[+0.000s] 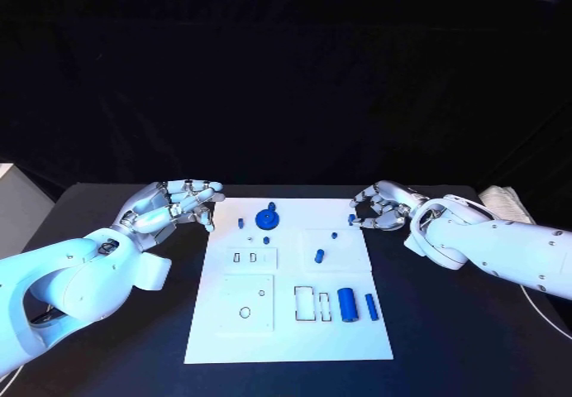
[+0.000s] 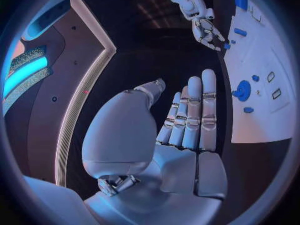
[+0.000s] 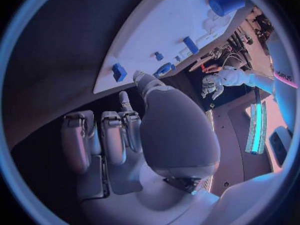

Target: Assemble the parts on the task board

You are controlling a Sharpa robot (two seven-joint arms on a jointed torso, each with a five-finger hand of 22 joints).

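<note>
The white task board (image 1: 292,331) lies in the middle of the black table. On it are a round blue part (image 1: 269,218), a short blue peg (image 1: 320,256), a blue cylinder (image 1: 347,304) and a blue bar (image 1: 372,307). My left hand (image 1: 173,207) hovers off the board's far left corner with its fingers (image 2: 190,115) stretched out, holding nothing. My right hand (image 1: 383,208) hangs at the far right edge with its fingers bent and apart. Its thumb (image 3: 142,80) is close beside a small blue part (image 3: 119,72), and I see nothing in its grasp.
Small blue pieces (image 1: 240,222) (image 1: 335,235) stand near the board's far edge. Rectangular slots (image 1: 312,304) and a round hole (image 1: 245,312) are cut into the near half. A pale bundle (image 1: 507,203) lies at the table's far right. Bare black table flanks the board.
</note>
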